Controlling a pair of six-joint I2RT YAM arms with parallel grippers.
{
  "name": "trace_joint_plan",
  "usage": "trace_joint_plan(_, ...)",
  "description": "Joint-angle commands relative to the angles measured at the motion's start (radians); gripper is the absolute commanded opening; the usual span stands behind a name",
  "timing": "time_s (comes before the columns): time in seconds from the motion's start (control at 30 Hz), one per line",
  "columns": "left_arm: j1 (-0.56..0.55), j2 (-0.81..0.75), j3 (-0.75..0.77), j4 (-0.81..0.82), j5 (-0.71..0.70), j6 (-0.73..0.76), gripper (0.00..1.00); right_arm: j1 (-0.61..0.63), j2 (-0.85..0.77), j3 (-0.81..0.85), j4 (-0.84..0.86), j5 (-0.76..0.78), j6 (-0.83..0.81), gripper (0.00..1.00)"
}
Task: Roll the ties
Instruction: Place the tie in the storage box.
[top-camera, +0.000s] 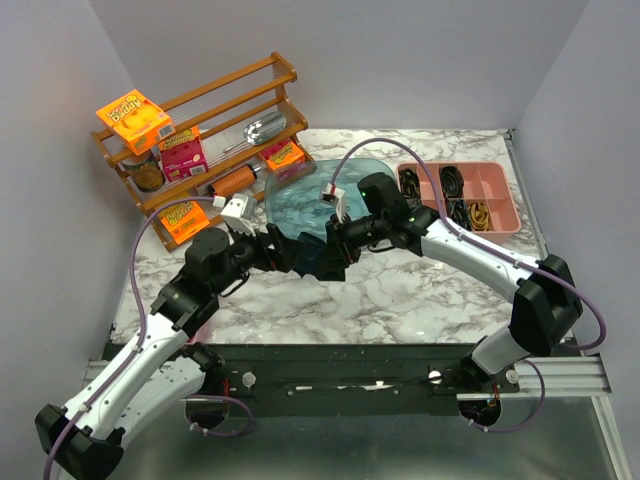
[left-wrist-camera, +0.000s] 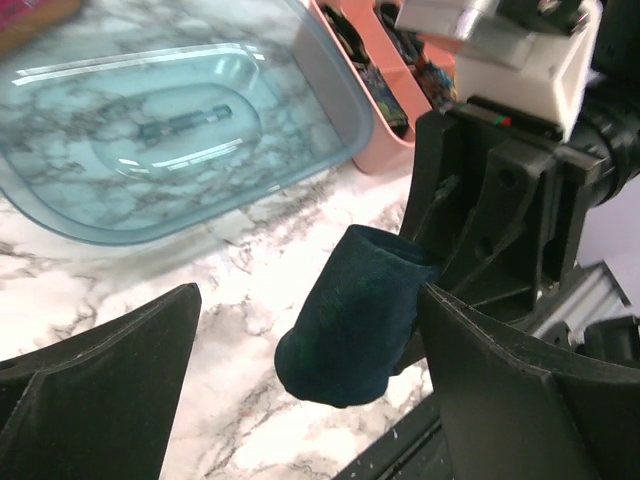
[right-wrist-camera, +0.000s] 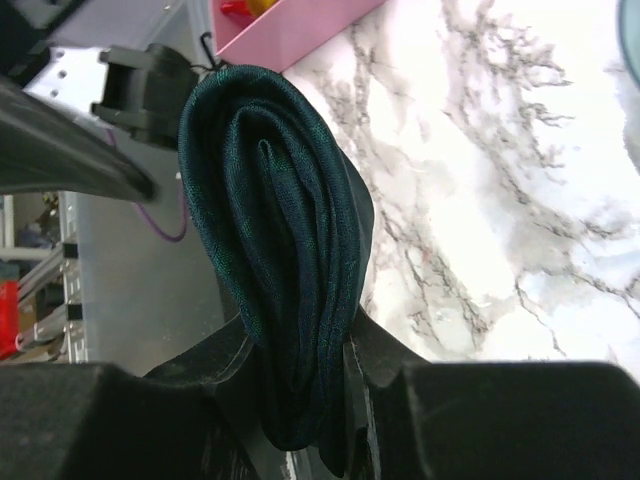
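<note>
Nearest me, over the front half of the marble table (top-camera: 400, 295), the two arms meet nose to nose, and the tie (top-camera: 324, 258) hangs between them as a tight dark teal roll, clear of the tabletop as far as I can judge. The right gripper (right-wrist-camera: 300, 385) is clamped on the tie's lower end, while the left gripper (left-wrist-camera: 310, 305) stands wide open around it, holding nothing. To my eye the rolling is as good as done and the roll now rests with one arm alone. The right should keep its squeeze square across the coils so none springs loose, and the left should draw straight back without brushing the cloth. From above the roll is only a dark lump. The right wrist view shows the layered folds, and the left wrist view shows clear marble between one finger and the roll; whether the other finger touches it I cannot tell. Just behind sits the blue tub (top-camera: 300, 195), farther right the pink tray (top-camera: 503, 226), and at the back left the wooden rack (top-camera: 215, 95)
</note>
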Motion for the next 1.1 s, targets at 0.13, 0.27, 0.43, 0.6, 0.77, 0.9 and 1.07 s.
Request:
trace_joint_plan(0.13,-0.002,-0.102,0.031,-0.037,-0.169,0.024,0.99,-0.037,0.07,0.105,-0.018,0.176,0.053,0.0)
trace_joint_plan(0.27,-0.002,-0.108,0.031,-0.067,-0.168,0.039,0.99,-0.11,0.132,0.149,-0.017,0.185,0.09,0.0)
trace_joint_plan(0.43,-0.002,-0.103,-0.005,-0.067,-0.178,0.027,0.99,-0.182,0.218,0.198,-0.011,0.188,0.096,0.0)
trace_joint_plan(0.6,-0.002,-0.093,-0.031,-0.048,-0.16,0.001,0.99,-0.285,0.254,0.232,-0.009,0.233,0.119,0.0)
trace_joint_plan(0.77,-0.002,-0.083,-0.051,-0.037,-0.143,-0.002,0.99,-0.404,0.24,0.249,-0.011,0.305,0.171,0.0)
trace_joint_plan(0.9,-0.002,-0.07,-0.058,-0.023,-0.134,-0.007,0.99,-0.472,0.197,0.246,-0.015,0.409,0.176,0.01)
trace_joint_plan(1.07,-0.002,-0.054,-0.057,-0.023,-0.135,-0.001,0.99,-0.535,0.139,0.24,-0.032,0.583,0.17,0.0)
